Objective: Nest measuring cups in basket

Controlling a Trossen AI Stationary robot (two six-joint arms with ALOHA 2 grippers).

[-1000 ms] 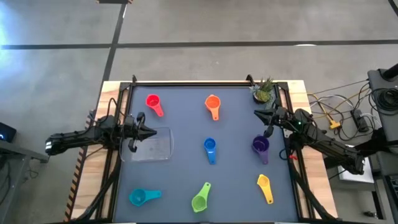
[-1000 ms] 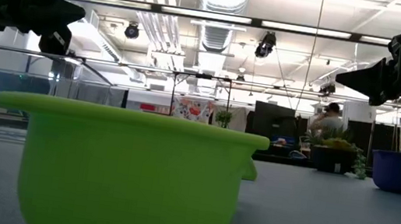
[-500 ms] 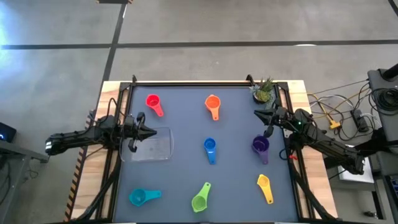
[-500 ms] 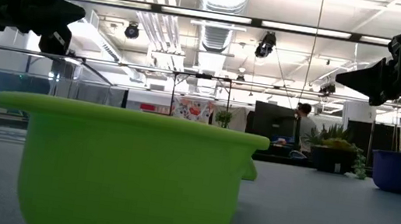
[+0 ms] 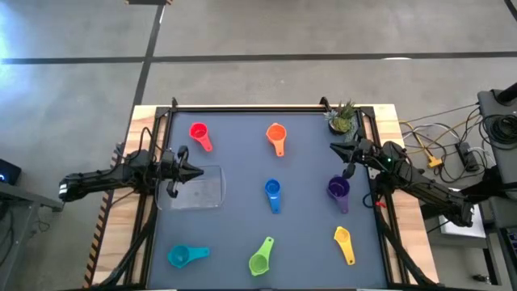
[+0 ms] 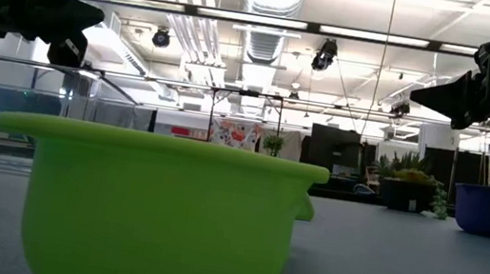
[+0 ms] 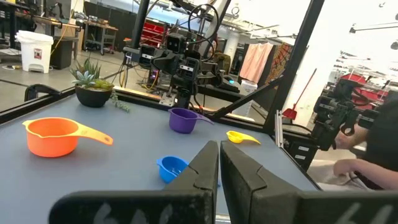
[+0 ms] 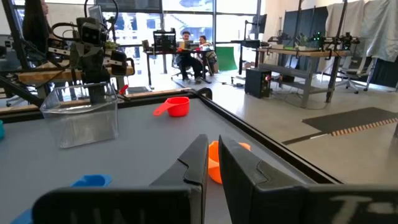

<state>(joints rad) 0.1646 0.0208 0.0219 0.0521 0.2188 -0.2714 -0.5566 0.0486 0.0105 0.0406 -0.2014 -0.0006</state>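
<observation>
From above, the basket (image 5: 199,188) sits on the left side of the table (image 5: 242,153), nothing in it. Cups are spread all over: red (image 5: 199,133) far left, orange (image 5: 276,135) far middle, blue (image 5: 272,191) in the centre, purple (image 5: 338,191) on the right, teal (image 5: 182,256), lime (image 5: 261,259) and yellow (image 5: 343,242) along the near edge. The left gripper (image 5: 196,171) hangs over the basket's far-left corner, pinched closed and holding nothing. The right gripper (image 5: 336,146) is near the plant (image 5: 342,118), also closed and empty.

Low cam is mostly the lime cup (image 6: 154,206), with both grippers up high.

Left wrist sees orange (image 7: 55,135), blue (image 7: 171,167), purple (image 7: 184,119) and yellow (image 7: 241,137), fingers (image 7: 202,171) together.

Right wrist shows the basket (image 8: 81,117), red (image 8: 173,106), and orange (image 8: 214,160) just past its shut fingers (image 8: 194,163).
</observation>
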